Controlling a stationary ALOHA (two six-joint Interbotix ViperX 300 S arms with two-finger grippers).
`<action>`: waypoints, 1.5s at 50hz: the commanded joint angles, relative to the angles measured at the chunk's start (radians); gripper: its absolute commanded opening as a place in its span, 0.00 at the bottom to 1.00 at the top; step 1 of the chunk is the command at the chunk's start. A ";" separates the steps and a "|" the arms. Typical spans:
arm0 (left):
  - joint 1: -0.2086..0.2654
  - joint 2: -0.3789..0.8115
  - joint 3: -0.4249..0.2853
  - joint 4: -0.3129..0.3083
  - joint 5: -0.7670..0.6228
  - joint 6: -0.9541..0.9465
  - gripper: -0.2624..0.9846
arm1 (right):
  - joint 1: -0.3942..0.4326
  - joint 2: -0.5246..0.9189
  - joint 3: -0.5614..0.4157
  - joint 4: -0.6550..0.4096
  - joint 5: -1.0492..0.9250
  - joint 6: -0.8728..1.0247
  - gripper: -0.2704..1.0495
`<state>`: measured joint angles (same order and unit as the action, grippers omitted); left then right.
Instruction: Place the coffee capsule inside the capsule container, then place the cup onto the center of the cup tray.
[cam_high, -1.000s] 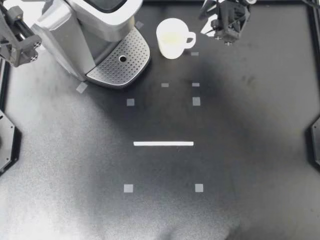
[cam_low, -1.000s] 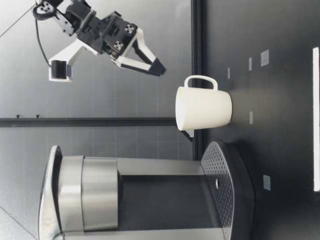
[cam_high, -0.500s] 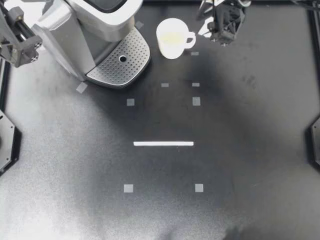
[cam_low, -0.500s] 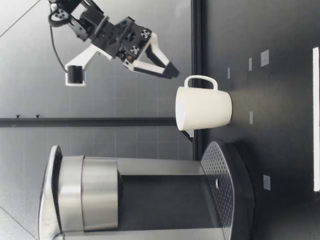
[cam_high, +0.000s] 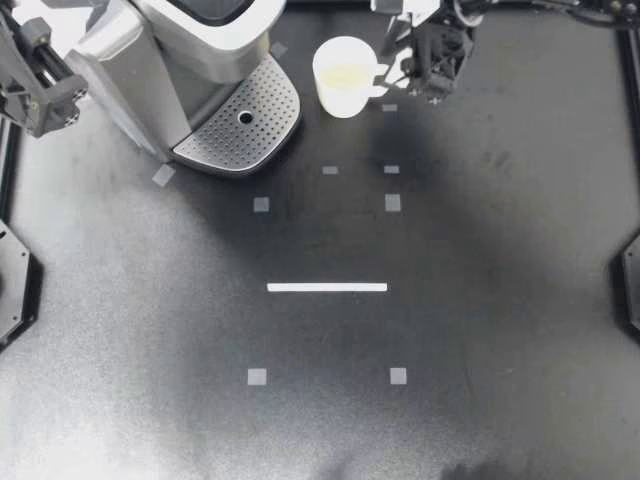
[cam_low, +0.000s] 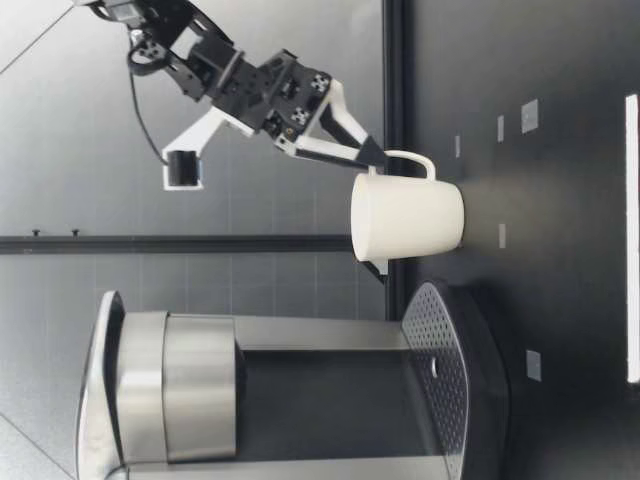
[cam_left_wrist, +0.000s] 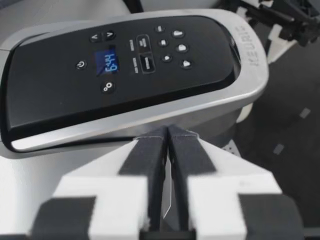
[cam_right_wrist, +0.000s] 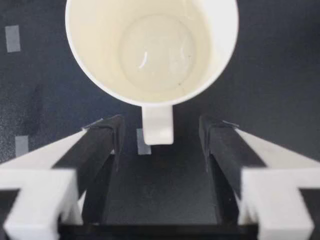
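Note:
A white cup (cam_high: 343, 75) stands upright on the black table beside the coffee machine (cam_high: 190, 50), its handle (cam_high: 381, 80) pointing at my right gripper (cam_high: 395, 60). In the right wrist view the handle (cam_right_wrist: 158, 127) lies between the open fingers (cam_right_wrist: 102, 145) without touching either one; the cup (cam_right_wrist: 150, 55) is empty. In the low view my right gripper (cam_low: 372, 158) tilts down at the handle (cam_low: 405, 160). My left gripper (cam_high: 45, 85) hovers by the machine's lid (cam_left_wrist: 125, 65), shut (cam_left_wrist: 167, 145) on nothing. No capsule shows.
The perforated cup tray (cam_high: 240, 120) juts from the machine's base next to the cup. A white strip (cam_high: 327, 287) and small grey tape squares (cam_high: 392, 203) mark the table. The table's back rail runs just behind the cup and right arm.
My right gripper has come down and toward the cup, so its open fingers now flank the handle. The cup, machine and left arm have not moved.

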<state>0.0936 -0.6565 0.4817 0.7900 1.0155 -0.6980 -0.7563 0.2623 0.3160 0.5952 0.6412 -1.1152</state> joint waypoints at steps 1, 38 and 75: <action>0.000 -0.006 -0.011 0.009 -0.006 -0.003 0.33 | 0.005 -0.018 -0.015 0.012 -0.020 -0.002 0.64; 0.000 -0.038 0.017 0.018 -0.006 -0.006 0.33 | 0.005 0.002 0.011 0.069 -0.049 -0.043 0.48; -0.002 -0.063 0.035 0.021 -0.025 -0.035 0.33 | 0.038 -0.034 0.015 0.074 -0.034 -0.071 0.29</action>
<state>0.0936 -0.7087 0.5216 0.8069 1.0048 -0.7286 -0.7210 0.2792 0.3421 0.6642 0.6044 -1.1873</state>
